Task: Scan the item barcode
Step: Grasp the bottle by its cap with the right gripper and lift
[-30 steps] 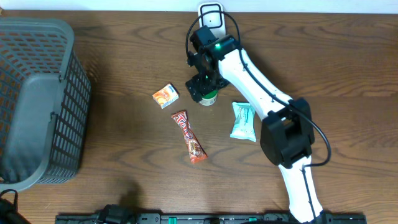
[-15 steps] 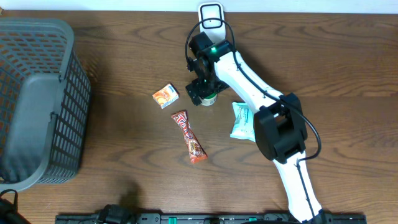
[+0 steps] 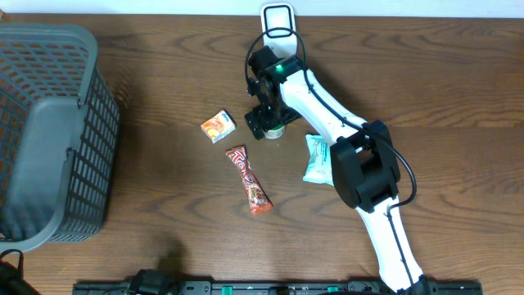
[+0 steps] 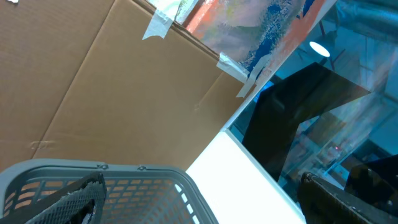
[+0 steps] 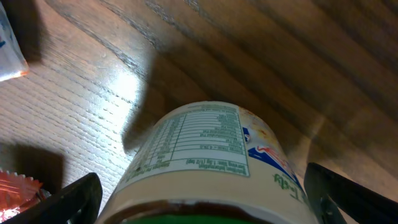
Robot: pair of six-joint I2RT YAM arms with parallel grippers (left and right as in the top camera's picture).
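Counts, bench (image 3: 164, 65): one grey mesh basket (image 3: 102, 123), left; one small orange box (image 3: 219, 126); one red snack bar (image 3: 249, 180); one pale teal packet (image 3: 316, 160); one labelled tub (image 5: 205, 155), green top; one white device (image 3: 278, 20), far edge; one white robot arm (image 3: 327, 106) seen from overhead

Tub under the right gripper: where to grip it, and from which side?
Across the round side wall of the tub, coming straight down: it stands upright on the table, and the open right gripper has one finger either side of it.
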